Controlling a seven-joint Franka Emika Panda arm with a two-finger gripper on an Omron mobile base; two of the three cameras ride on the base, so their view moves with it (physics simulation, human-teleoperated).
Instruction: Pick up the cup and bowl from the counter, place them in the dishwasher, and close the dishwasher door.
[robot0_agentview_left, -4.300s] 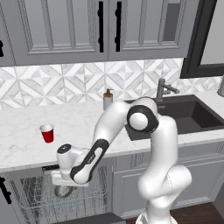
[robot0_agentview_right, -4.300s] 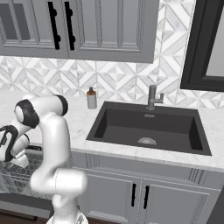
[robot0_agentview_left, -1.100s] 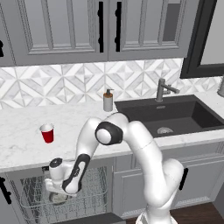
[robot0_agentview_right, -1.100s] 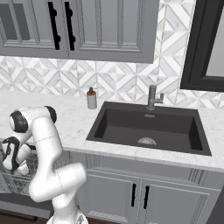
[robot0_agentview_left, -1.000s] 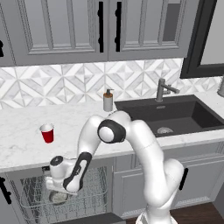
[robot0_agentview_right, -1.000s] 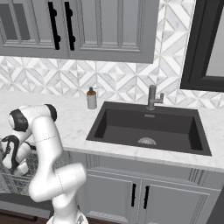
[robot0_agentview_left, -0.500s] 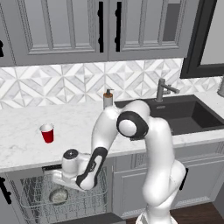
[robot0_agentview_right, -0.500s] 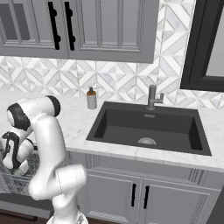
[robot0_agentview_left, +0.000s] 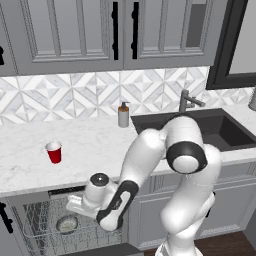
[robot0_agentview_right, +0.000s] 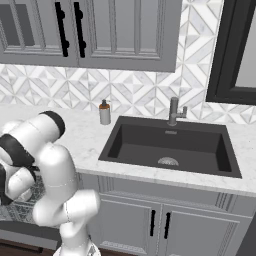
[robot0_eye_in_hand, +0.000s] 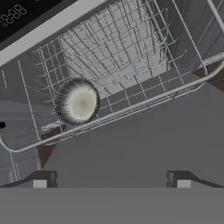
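Note:
The red cup (robot0_agentview_left: 54, 152) stands upright on the white counter (robot0_agentview_left: 25, 170), left of the arm. Below the counter the dishwasher (robot0_agentview_left: 30, 197) is open, its wire rack (robot0_agentview_left: 40, 232) pulled out. The grey speckled bowl (robot0_agentview_left: 66, 223) (robot0_eye_in_hand: 78, 102) lies in that rack. My gripper (robot0_agentview_left: 75, 205) (robot0_eye_in_hand: 111, 179) hovers high above and to the right of the bowl, open wide with nothing between its fingertips (robot0_eye_in_hand: 43, 178). The dishwasher door (robot0_agentview_left: 100, 249) hangs lowered under the rack. In the right base view the rack (robot0_agentview_right: 15, 212) peeks out behind my arm.
A grey soap bottle (robot0_agentview_left: 123, 115) (robot0_agentview_right: 104, 112) stands at the back of the counter beside the dark sink (robot0_agentview_left: 220, 130) (robot0_agentview_right: 170, 145) and its faucet (robot0_agentview_right: 173, 112). Grey cabinets hang above and sit under the sink. The dishwasher's dark control strip (robot0_eye_in_hand: 17, 15) shows in the hand view.
My hand has pulled back to the right and slightly up from the rack, and the elbow swung right. The bowl stays lying in the rack. The jaws remain wide.

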